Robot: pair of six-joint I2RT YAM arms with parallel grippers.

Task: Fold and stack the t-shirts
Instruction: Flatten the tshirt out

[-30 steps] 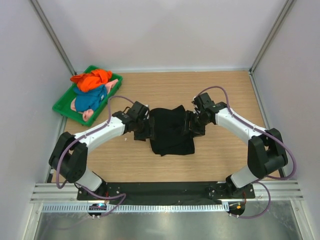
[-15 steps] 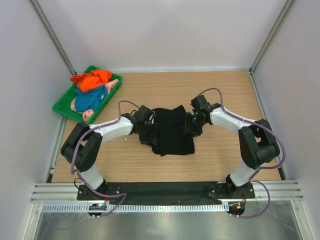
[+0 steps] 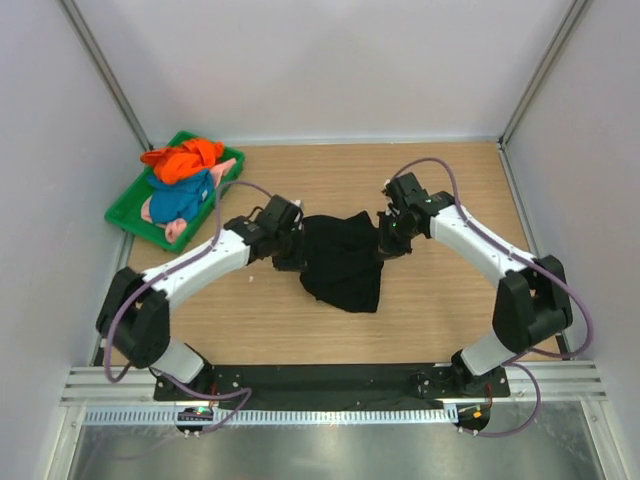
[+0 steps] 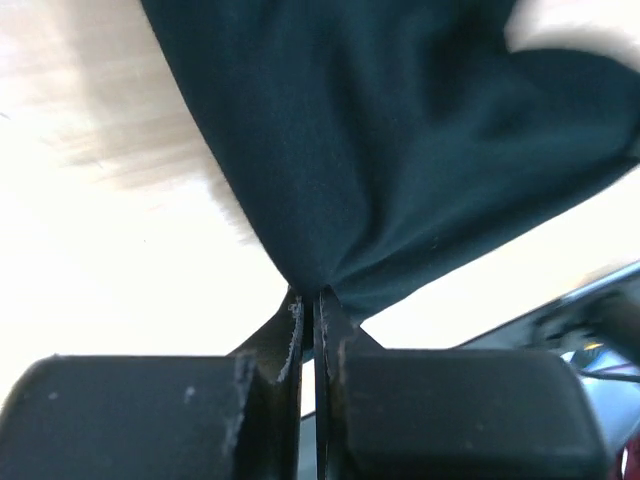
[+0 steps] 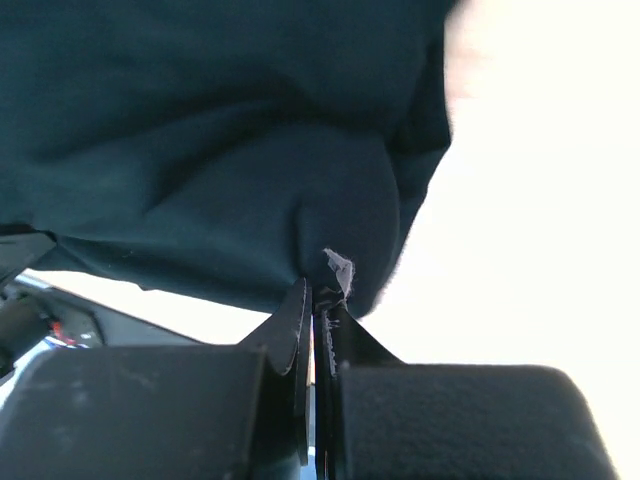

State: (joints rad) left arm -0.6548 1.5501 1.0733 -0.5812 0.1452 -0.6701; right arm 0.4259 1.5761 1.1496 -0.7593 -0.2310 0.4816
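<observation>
Black cloth fills both wrist views, and we count one black t-shirt, bunched at the middle of the worktop. Our left fingers are pressed together on its left edge. Our right fingers pinch its right edge, and the cloth fans out in folds from each of the two pinches. At the far left, one green tray holds three more in a heap: one orange t-shirt on top, one blue t-shirt and one pink t-shirt.
</observation>
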